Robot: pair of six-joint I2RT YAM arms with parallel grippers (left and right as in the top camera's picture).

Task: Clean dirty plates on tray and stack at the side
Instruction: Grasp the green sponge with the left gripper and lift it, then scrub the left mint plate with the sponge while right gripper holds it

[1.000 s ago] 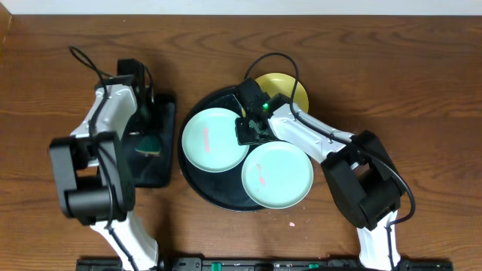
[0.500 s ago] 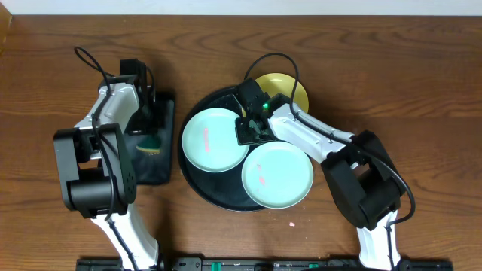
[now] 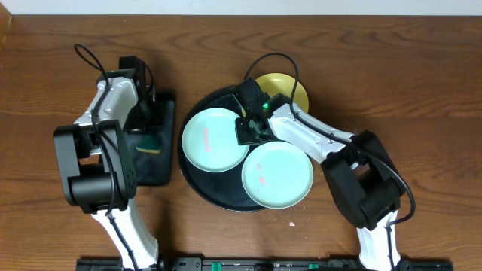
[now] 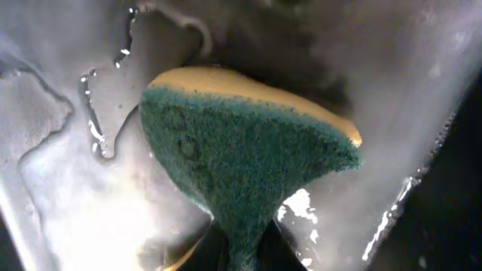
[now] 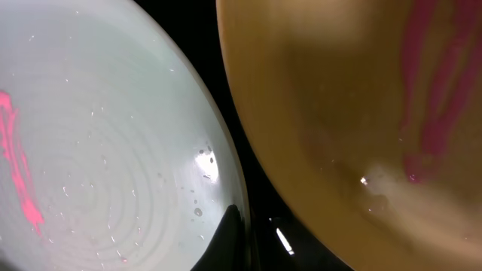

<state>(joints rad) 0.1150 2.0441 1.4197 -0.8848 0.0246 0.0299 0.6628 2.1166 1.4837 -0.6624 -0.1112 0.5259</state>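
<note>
Motion is showing only on the left: the left tool [image 3: 143, 128], clamped on the green-and-yellow sponge [image 4: 241, 165], is shifting slightly over the wet rectangular tray [image 3: 151, 172] compared with a second ago, probably soaking it. The right tool [image 3: 251, 129] is hanging unmoved between plates; it is shut. One mint plate [image 3: 212, 139] and the other mint plate [image 3: 277, 175] are lying in the round tray [image 3: 197, 188], the yellow plate [image 3: 290, 89] at its far rim. All are showing pink smears, so no wiping is starting yet.
</note>
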